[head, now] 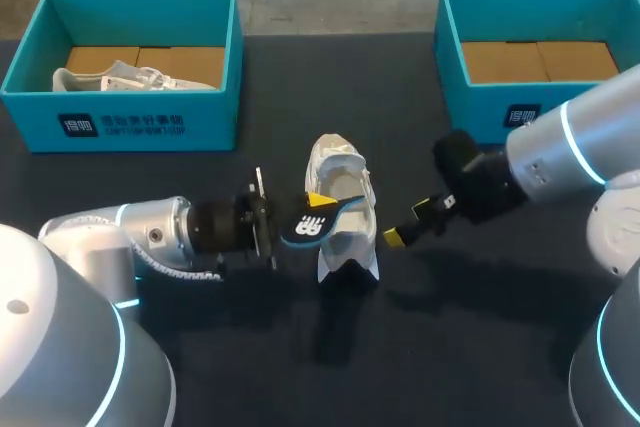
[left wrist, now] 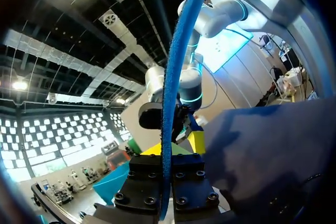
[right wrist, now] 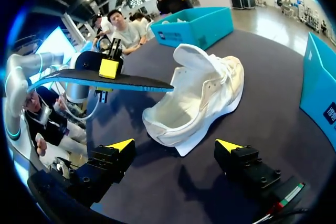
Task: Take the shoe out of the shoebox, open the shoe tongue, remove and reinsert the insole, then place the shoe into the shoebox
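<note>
Dark table, far edge running behind the boxes at 12 o'clock. Bare tabletop shows in the gap between the two boxes and in a wide strip at 6 o'clock of the middle shoe.

Counts: 2 shoeboxes, 2 shoes, 1 insole, 2 grippers.

Left shoebox, teal, at 10 o'clock of table centre, against the far edge. It holds the boxed shoe, white, lying on the cardboard floor. Right shoebox, teal, at 2 o'clock, only its cardboard floor showing; my right arm covers part of its near wall.

Loose shoe, white, on the table at centre, toe to 12 o'clock, heel to 6 o'clock, tongue pulled up and forward, mouth wide open.

Left gripper comes in from 9 o'clock of the loose shoe, fingers clamped on the middle of the insole. Insole is blue on one face and dark on the other, held about level, one end over the shoe's mouth. Can't tell if it touches the collar.

Right gripper sits at 3 o'clock of the loose shoe, just beside it, apart from it, fingers spread wide with nothing between them.
</note>
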Motion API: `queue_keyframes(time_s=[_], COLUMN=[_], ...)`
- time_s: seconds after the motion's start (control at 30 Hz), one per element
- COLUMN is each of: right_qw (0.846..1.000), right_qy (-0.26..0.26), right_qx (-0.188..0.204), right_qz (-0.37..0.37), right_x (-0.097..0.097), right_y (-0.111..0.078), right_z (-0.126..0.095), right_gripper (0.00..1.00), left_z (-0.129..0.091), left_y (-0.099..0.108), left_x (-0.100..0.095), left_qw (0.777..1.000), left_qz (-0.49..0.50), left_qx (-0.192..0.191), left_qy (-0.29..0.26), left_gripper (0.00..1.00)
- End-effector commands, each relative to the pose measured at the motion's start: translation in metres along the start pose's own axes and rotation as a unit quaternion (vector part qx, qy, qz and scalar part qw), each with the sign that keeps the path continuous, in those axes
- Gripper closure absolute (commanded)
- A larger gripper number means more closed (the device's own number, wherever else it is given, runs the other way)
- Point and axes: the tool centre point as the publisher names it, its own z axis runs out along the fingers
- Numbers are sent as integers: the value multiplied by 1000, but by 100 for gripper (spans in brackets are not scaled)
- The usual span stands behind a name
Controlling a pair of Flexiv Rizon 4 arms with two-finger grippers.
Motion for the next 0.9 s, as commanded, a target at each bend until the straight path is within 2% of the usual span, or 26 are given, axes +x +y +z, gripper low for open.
queue_keyframes(time_s=[0.03,0.17,0.4,0.9], right_qw=[1000,1000,1000,1000], right_qy=[-2,-4,-6,-7], right_qx=[-2,-1,1,2], right_qz=[2,0,6,21], right_x=[1,2,3,1], right_y=[-5,-9,-18,-32], right_z=[-3,-2,0,4], right_gripper=[0,0,0,0], left_z=[0,1,8,21], left_y=[6,9,15,20], left_x=[2,3,3,4], left_qw=[1000,1000,1000,1000], left_qz=[-4,-18,-16,-9], left_qx=[3,16,14,-6], left_qy=[-4,-9,-10,-5], left_gripper=[100,100,100,100])
